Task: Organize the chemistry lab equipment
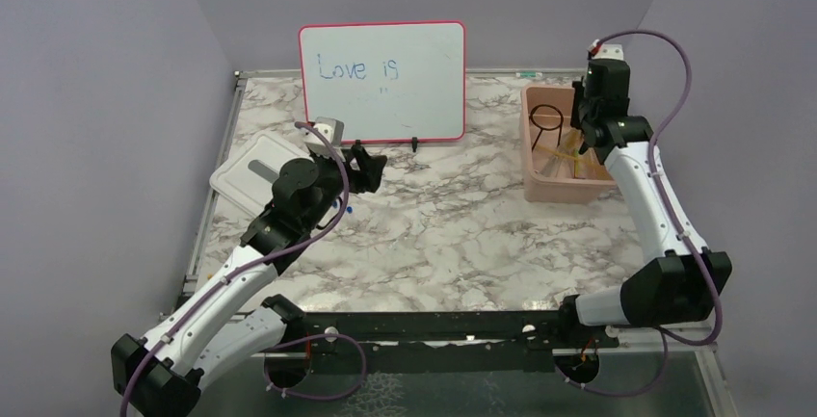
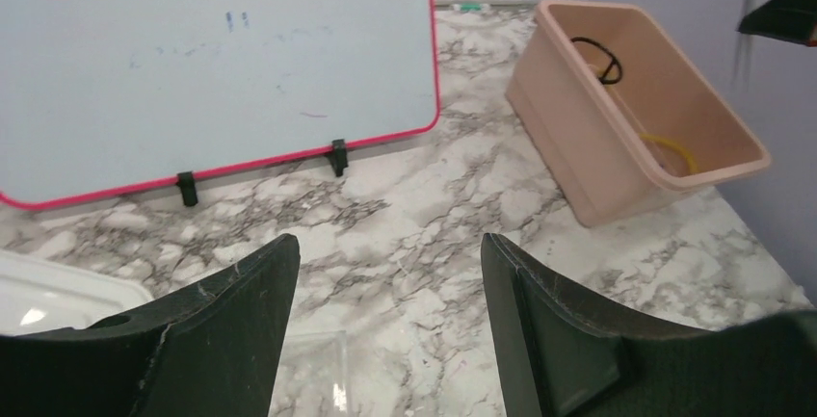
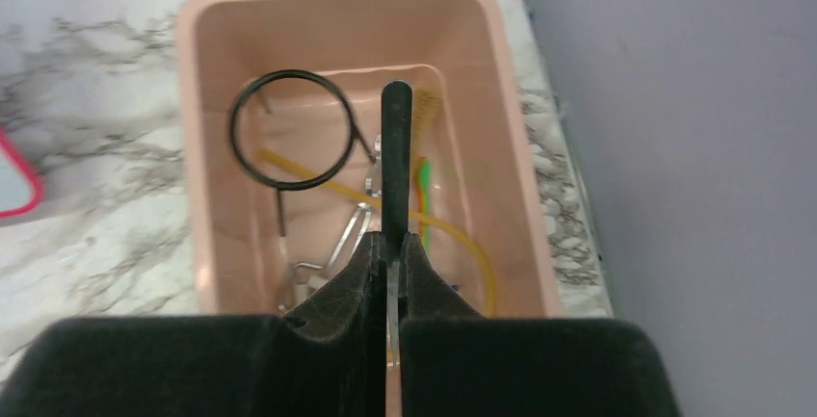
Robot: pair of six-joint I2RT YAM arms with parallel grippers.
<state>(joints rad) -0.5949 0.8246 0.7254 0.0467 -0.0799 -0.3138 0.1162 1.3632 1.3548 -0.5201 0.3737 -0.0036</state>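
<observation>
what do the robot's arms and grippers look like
The left arm and right arm have white links, black joints and a purple cable looping along each. The left gripper and right gripper are matte black, each with two wedge-shaped fingers.

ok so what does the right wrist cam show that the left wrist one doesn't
Only right wrist: a close view of the right gripper shut on a thin black strip over the bin, plus metal forceps and a green piece on the bin floor.
Only left wrist: the open left gripper, the white lid and a clear item on the table.
Both: the pink bin, black wire ring, amber tube, marble table and whiteboard, though the right wrist catches only its red corner.
</observation>
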